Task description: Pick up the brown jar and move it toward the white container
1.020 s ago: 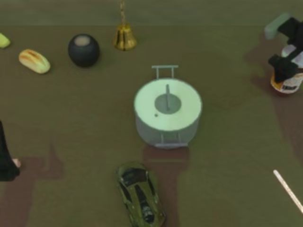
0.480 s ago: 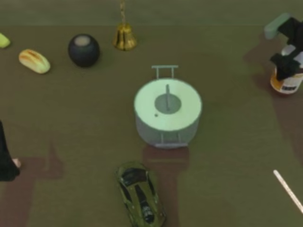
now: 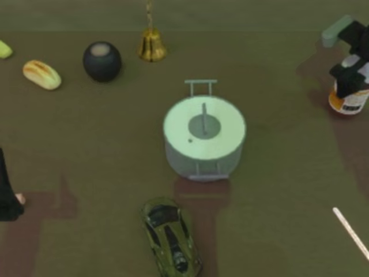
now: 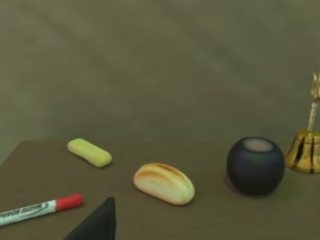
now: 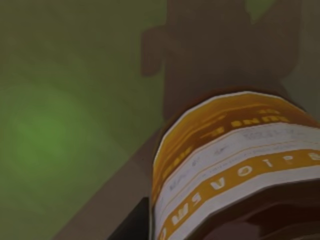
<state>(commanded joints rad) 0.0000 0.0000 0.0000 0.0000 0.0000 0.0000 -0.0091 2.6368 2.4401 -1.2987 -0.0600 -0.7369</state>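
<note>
The brown jar (image 3: 348, 99) stands upright near the right edge of the bench (image 3: 277, 190), directly beneath the right end effector (image 3: 349, 75), whose black fingers straddle its white lid; whether they are pinching the jar or merely spread around it cannot be told from above. The right wrist view is filled by the jar's orange-and-white label (image 5: 235, 165), with the jar tight against the end effector and the greenish-brown bench surface behind it. The white container (image 3: 204, 137) sits well apart from that end effector, toward the middle of the bench, closed on top with a grey disc and an upright pin, and thin wire handles at its far and near sides; nothing can be seen inside it. A green toy car (image 3: 170, 235) lies beyond the container on its near side, and a pale stick (image 3: 350, 232) lies at the right edge, on the near side of the right end effector. The left end effector (image 3: 8, 193) is parked at the left edge; its state cannot be told. Ahead of it lie a bread roll (image 4: 163, 183), a yellow bar (image 4: 89, 152), a red-capped marker (image 4: 37, 209), a dark ball (image 4: 255, 165) and a gold bell (image 4: 305, 150). A plain dull wall rises behind the bench.
</note>
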